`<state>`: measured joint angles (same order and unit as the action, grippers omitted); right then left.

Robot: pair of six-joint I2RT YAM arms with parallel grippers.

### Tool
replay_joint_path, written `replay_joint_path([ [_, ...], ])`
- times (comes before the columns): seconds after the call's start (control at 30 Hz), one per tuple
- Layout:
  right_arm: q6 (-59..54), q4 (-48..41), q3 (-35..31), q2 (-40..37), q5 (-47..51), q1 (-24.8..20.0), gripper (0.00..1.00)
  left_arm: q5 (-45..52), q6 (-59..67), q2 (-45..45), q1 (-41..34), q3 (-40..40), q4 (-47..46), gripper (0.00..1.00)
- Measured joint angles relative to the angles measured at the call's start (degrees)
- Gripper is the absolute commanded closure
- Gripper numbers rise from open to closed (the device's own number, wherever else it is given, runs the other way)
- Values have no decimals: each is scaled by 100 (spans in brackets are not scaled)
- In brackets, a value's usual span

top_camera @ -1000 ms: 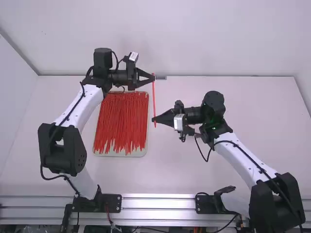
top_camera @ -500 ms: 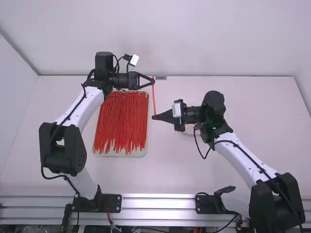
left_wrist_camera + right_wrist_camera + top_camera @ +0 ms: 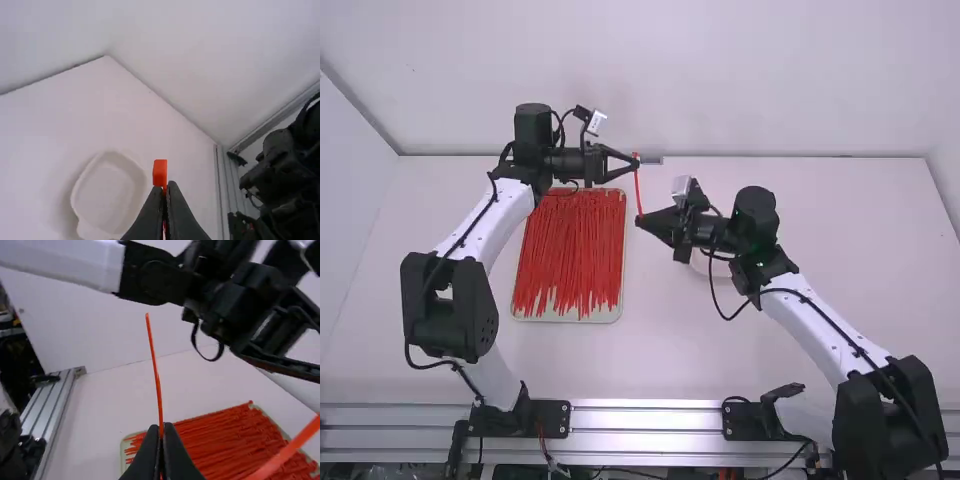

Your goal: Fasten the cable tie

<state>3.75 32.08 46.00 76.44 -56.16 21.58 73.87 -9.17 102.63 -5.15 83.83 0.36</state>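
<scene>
**Desk:** Where does the fastening stand?

**Photographer:** Early, by my reading. A single red tie [image 3: 638, 190] hangs in the air over the white table [image 3: 850, 220], just off the tray's far corner, and runs almost straight between the two arms. The left tool [image 3: 632, 160] is pinched tight on the strap right under its square head. The right tool [image 3: 642, 220] is clamped lower on the strap, with the pointed tail sticking out free beyond it.

**Desk:** So what's done, and what's left?

**Photographer:** The tie is picked out and held at both ends. There is no loop yet, and the tail is well clear of the head. It looks as if the strap has yet to be bent round, fed through the head and pulled snug.

**Desk:** Any containers in shot?

**Photographer:** Two. The flat tray [image 3: 565, 318] near the left arm carries a dense bed of spare ties [image 3: 570, 250], all red, laid side by side along its length. A shallow white dish [image 3: 105, 197] sits on the table under the right tool, with nothing visible inside it
</scene>
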Motion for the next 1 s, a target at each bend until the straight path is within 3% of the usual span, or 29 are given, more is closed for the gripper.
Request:
replay_joint_path([
  [0.33, 695, -9, 0, 0, 234, 2, 100, 46, 358, 2, 0, -431, 999, 98],
  [0.53, 920, -315, 0, 0, 348, 2, 100, 63, 669, 2, -7, -1123, 2601, 98],
  [0.77, 1762, -682, 0, 0, 721, 0, 100, 87, 57, 2, -35, -1646, 4544, 98],
  [1.0, 2785, -713, 0, 0, 796, 120, 100, 107, -306, 2, -195, -1705, 4946, 98],
])
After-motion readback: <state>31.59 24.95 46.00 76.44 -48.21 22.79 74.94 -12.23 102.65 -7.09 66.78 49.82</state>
